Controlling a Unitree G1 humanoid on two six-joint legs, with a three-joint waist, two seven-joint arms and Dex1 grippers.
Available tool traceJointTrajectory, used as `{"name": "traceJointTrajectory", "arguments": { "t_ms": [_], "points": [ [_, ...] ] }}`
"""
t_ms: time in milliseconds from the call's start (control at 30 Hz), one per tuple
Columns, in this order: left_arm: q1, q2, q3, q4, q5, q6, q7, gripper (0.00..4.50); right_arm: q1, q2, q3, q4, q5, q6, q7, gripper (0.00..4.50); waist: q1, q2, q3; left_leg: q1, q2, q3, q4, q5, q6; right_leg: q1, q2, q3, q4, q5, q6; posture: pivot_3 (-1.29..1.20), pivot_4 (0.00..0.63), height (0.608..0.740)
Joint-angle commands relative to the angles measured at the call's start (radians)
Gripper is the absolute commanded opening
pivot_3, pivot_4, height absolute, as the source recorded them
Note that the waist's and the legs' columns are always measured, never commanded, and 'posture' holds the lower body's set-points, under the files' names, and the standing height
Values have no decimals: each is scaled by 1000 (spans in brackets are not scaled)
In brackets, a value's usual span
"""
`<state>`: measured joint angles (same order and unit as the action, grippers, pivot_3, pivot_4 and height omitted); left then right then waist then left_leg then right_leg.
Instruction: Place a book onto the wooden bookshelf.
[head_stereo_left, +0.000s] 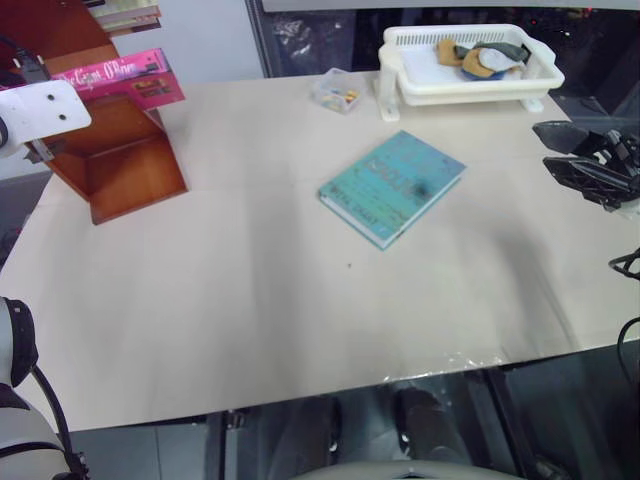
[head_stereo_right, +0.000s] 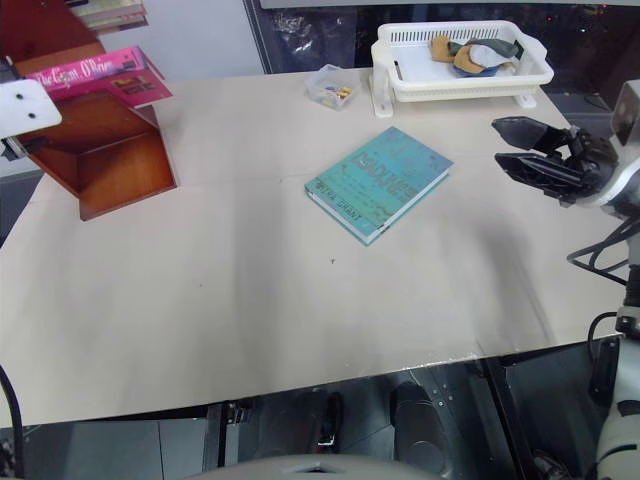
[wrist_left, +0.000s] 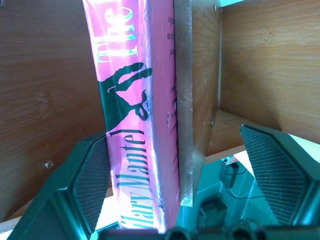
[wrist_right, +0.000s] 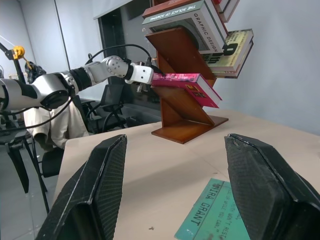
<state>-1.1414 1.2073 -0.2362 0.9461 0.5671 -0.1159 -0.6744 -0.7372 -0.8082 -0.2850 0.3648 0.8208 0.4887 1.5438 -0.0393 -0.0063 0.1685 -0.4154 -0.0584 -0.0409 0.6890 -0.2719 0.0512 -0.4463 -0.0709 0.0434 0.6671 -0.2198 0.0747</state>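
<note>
- The bright pink rectangular paperback book (wrist_left: 137, 125) lies on a tier of the reddish-brown wooden bookshelf (head_stereo_left: 125, 165).
- The left gripper (wrist_left: 182, 187) has its two black fingers spread wide either side of the book's spine (no grip visible).
- The right gripper (head_stereo_right: 535, 152) hovers open above the beige table (head_stereo_left: 260, 300), near the teal-blue book (head_stereo_left: 392, 186).

I read "The" and "Mantel" down the spine of the pink book (wrist_left: 132, 125). The teal book (wrist_right: 215, 217), at my one o'clock, says "GRANT". A shelved grey book (wrist_right: 192, 22) reads "GRAPHIC DESIGN".
</note>
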Motion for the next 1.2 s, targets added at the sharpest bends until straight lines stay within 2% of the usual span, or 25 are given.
{"name": "traceJointTrajectory", "arguments": {
  "t_ms": [33,300,600,833,1000,1100,1200],
  "points": [
    [-31,27,17,3,4,2,23,4421,-20,-18,-25,-7,3,-19,57,3177,0,0,0,0,0,0,0,0,0,0,0,0,0,0,0,0,150,740],
    [-50,42,23,-73,11,17,7,4421,-27,-19,-21,7,-6,-28,63,3177,1,0,0,0,0,0,0,0,0,0,0,0,0,0,0,0,150,740],
    [-8,75,61,-253,-15,92,-73,4421,-27,-22,-22,10,-14,-28,67,3177,0,0,0,0,0,0,0,0,0,0,0,0,0,0,0,0,150,740],
    [76,43,199,-434,-157,116,-65,4421,-14,-33,-31,5,-11,-25,65,3177,2,-1,0,0,1,0,0,0,0,0,0,0,0,0,0,0,150,740],
    [224,-70,393,-643,-422,235,-124,4421,16,-46,-42,-2,-10,-22,60,3177,4,0,0,0,1,-1,1,1,-1,0,-1,0,0,0,0,0,150,740],
    [464,-216,520,-919,-615,379,-145,4421,92,-58,-71,-23,-6,-21,47,3177,5,3,-2,-1,2,-1,0,1,-1,0,-1,0,-1,0,0,0,150,740],
    [707,-343,555,-1171,-729,509,-132,4421,166,-71,-86,-51,-17,-30,32,3177,4,2,-2,0,3,1,0,0,0,0,-4,1,-3,0,0,0,150,740]
  ]
}}
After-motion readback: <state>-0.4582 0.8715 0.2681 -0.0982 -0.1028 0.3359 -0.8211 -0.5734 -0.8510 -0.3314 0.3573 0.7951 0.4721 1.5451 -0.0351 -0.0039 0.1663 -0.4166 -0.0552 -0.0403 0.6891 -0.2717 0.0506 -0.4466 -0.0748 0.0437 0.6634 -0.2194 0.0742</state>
